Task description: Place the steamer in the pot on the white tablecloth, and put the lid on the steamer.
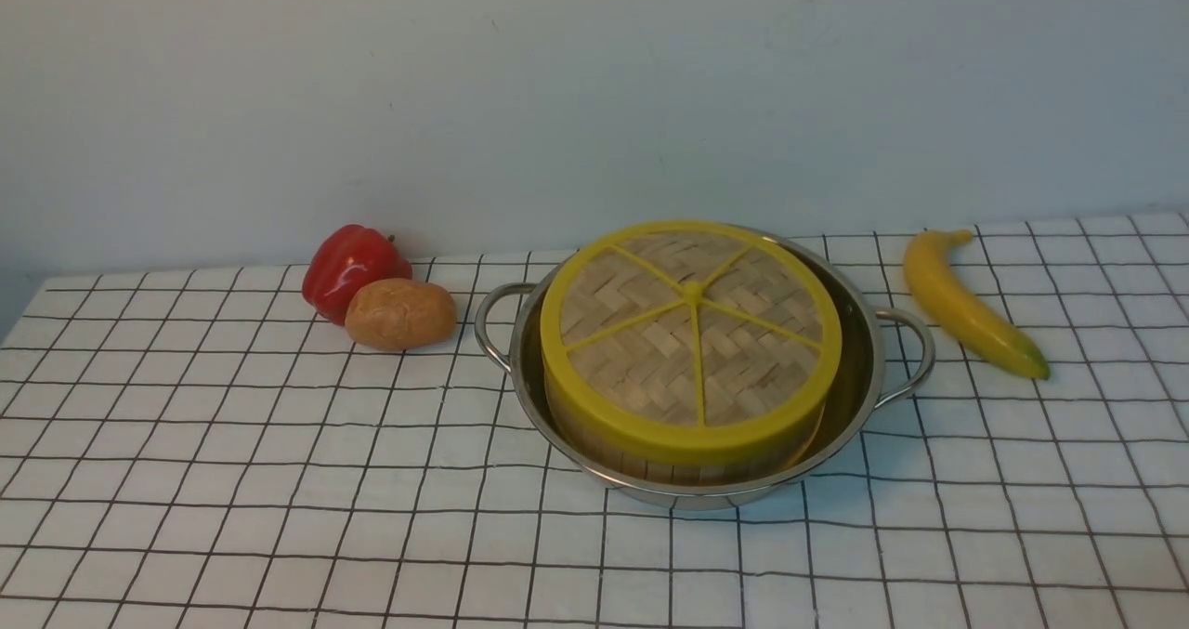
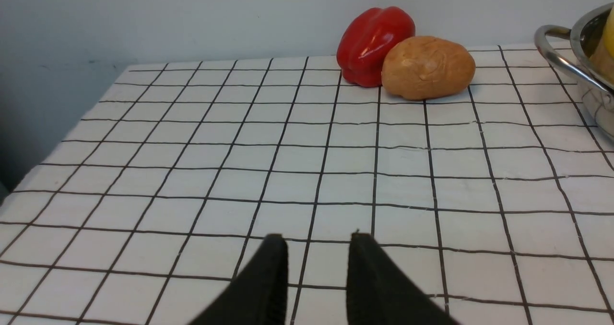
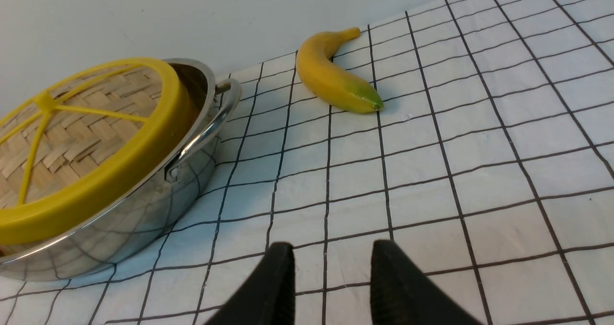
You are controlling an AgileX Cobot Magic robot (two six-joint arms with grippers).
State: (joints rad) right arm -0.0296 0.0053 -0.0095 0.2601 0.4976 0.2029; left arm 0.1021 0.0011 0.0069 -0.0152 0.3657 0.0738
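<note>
1. At the far left, in the left wrist view, we see our left hand [image 2: 317, 248] low over the white tablecloth [image 2: 240, 171], its two dark fingers apart with bare cloth between them and nothing in its grip.
2. Next, towards the back of the tabletop, a red bell pepper [image 1: 351, 267] touches a brown potato [image 1: 399, 313] that sits just in front of it and to its right; both lie near the pot's left handle without touching it.
3. In the middle stands the pot [image 1: 859, 369] on the cloth, its two loop handles pointing left and right.
4. Inside the pot sits the steamer [image 1: 650, 462]; only the front of its bamboo wall shows below the lid.
5. The lid [image 1: 692, 332] rests on top of the steamer, slightly tilted, its yellow rim standing above the pot's edge.
6. Right of the pot, near its right handle but apart from it, lies a yellow banana [image 1: 966, 304], its green tip towards us.
7. At the far right, the right wrist view shows our right hand [image 3: 331, 258] above bare cloth, fingers spread and empty, the pot to one side.
</note>
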